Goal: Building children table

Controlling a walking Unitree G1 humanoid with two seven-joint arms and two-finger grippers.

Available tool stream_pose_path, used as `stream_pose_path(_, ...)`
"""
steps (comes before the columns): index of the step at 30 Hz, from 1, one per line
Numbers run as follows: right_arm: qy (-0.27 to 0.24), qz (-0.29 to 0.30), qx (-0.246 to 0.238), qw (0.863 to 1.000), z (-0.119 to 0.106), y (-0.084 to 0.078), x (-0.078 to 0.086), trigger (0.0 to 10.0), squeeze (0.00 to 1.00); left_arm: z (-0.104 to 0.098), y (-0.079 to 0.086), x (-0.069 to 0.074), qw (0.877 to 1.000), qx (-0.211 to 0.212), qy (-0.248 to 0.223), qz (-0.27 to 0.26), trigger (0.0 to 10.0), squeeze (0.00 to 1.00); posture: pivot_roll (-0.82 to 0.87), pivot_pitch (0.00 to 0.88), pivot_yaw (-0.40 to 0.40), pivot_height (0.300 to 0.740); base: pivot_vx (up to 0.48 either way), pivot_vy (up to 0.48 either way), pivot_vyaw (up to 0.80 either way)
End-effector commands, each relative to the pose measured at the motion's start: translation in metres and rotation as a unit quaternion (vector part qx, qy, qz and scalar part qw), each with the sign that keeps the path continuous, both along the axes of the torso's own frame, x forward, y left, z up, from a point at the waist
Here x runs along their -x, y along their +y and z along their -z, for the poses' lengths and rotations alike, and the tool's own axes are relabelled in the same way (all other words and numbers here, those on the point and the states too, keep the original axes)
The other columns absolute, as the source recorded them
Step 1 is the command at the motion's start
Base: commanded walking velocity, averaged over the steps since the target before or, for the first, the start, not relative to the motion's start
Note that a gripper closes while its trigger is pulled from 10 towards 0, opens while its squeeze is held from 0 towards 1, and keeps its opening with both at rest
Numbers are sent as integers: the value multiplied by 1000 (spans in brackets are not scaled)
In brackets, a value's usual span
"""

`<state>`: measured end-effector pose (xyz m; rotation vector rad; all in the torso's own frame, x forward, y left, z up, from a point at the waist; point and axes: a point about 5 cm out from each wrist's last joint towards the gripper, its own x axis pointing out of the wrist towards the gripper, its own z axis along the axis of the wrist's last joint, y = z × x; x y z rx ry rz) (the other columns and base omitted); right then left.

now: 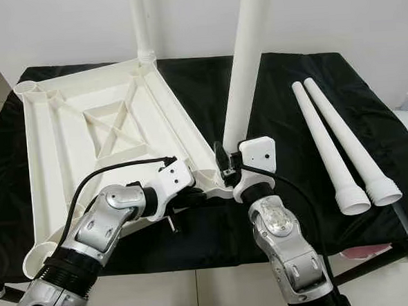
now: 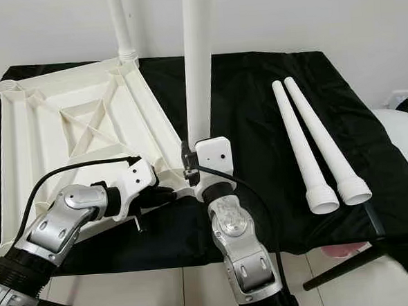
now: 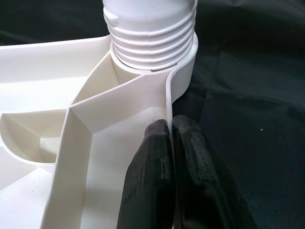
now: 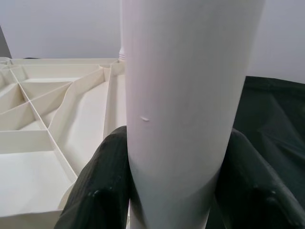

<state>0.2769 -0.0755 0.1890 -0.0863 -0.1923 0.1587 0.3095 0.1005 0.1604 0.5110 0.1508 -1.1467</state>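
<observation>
A white plastic tabletop (image 1: 99, 132) lies upside down on the black cloth, its ribbed underside up. A white table leg (image 1: 245, 60) stands upright in the near right corner socket (image 3: 157, 62), its threaded end seated there. My right gripper (image 1: 227, 162) is shut on this leg low down; both black fingers (image 4: 100, 186) wrap it. My left gripper (image 1: 193, 195) is shut on the tabletop's rim (image 3: 167, 109) just beside that socket. Another leg (image 1: 140, 21) stands in the far corner.
Two loose white legs (image 1: 335, 141) lie side by side on the black cloth (image 1: 291, 106) to the right, threaded ends toward me. A black stand leg (image 2: 349, 262) shows below the cloth's near right edge. Two corner sockets (image 1: 25, 87) on the left are vacant.
</observation>
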Motion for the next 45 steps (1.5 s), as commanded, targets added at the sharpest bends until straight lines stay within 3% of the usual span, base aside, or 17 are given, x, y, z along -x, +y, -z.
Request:
stream_pose_path(1,207,135,81,966,78,-49,1,10000,0,-10,11,-8,999,2,-32,-43,0,0,8,170,4,740,0,0,0)
stream_pose_path(6,198,192,51,960,73,-57,-2,10000,0,-12,7,-9,999,8,-33,-43,0,0,6,171,4,740,0,0,0)
stream_pose_path(10,189,185,15,964,71,-52,-3,10000,0,-11,6,-9,999,9,-33,-42,0,0,8,170,5,740,0,0,0)
stream_pose_path(12,183,173,18,968,71,-48,-2,10000,0,-11,6,-10,999,9,-33,-42,0,0,8,170,4,740,0,0,0)
stream_pose_path(20,214,192,22,957,78,-53,1,10000,0,-11,7,-10,998,8,-34,-46,0,0,8,170,3,740,0,0,0)
stream_pose_path(22,193,156,10,969,72,-48,-3,10000,0,-11,5,-11,998,13,-36,-51,0,0,4,169,4,740,0,0,0)
stream_pose_path(24,193,156,10,969,72,-48,-3,10000,0,-11,5,-11,998,13,-36,-51,0,0,4,169,4,740,0,0,0)
stream_pose_path(29,134,53,36,989,58,-33,-10,10000,0,-14,4,-20,995,19,-51,-86,0,0,3,167,5,740,0,0,0)
stream_pose_path(36,147,46,52,987,61,-37,-13,10000,0,-14,5,-18,995,20,-49,-81,0,0,6,167,5,740,0,0,0)
stream_pose_path(41,166,38,33,985,63,-38,-15,10000,0,-14,5,-17,996,20,-48,-77,0,0,7,167,4,740,0,0,0)
stream_pose_path(44,163,18,28,986,61,-37,-15,10000,0,-14,5,-17,996,20,-47,-75,0,0,6,166,5,740,0,0,0)
stream_pose_path(45,149,-14,28,988,55,-35,-16,10000,0,-13,5,-16,996,21,-45,-72,0,0,7,166,5,740,0,0,0)
